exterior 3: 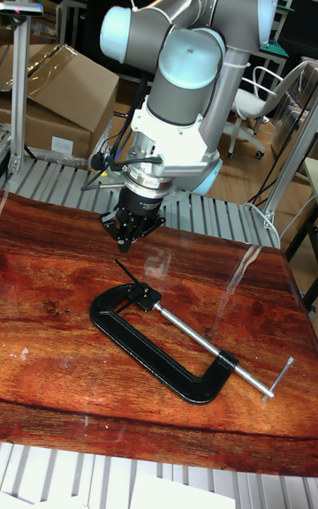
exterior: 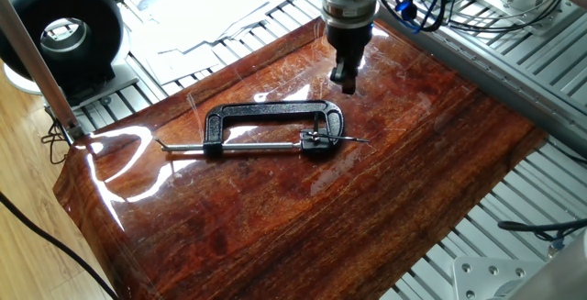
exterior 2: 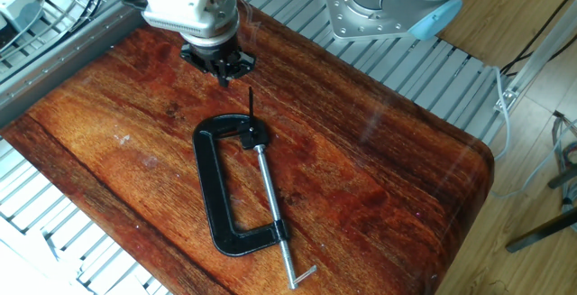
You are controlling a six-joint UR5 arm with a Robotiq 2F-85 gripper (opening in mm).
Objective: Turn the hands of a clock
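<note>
So far nothing of the turning itself looks begun. The C-clamp (exterior: 275, 126) that stands in for the clock lies flat on the glossy wooden table (exterior: 385, 199), its long steel screw rod (exterior 2: 270, 214) running across the frame's open mouth. The clock's hands, a needle-thin pin (exterior 2: 251, 100) set in a small black block, are held in the jaw at the end nearest the robot; in the tall fixed view the pin (exterior 3: 127, 271) points up and to the left, away from the frame.

The gripper (exterior 2: 223, 64) hangs fingers-down above the wood just beyond the pin's free tip, well above it and apart from it, and nothing shows between the fingers. They look close together, yet whether they are fully closed I cannot tell from these views.

As a judgement, this is the approach stage: the arm is nearly lined up, and what is left is to come down beside or onto the pin, make contact, and sweep it round.
</note>
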